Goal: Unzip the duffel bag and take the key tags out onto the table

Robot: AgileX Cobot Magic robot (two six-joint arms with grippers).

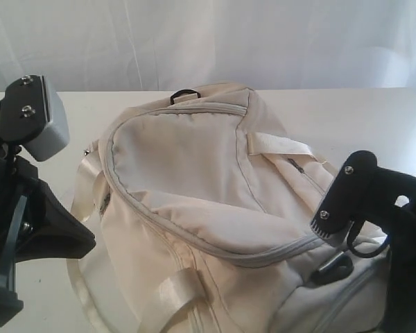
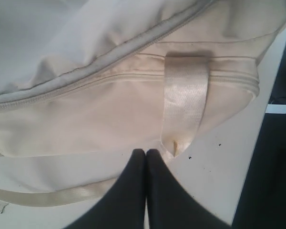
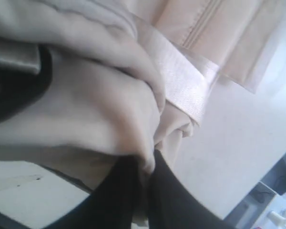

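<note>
R claw [image 3: 144, 161] pinches blurry duffel bag [image 1: 194, 152] fold; bag's near end cropped.

I can read no text, brand, number or sign in any of my three views. The duffel bag [image 1: 215, 173] shows me only plain cream fabric, with no print that I can make out. In the left wrist view a small white patch [image 2: 276, 109] lies past the edge of the table [image 2: 219, 171]; it is too small for me to read anything on it.
</note>
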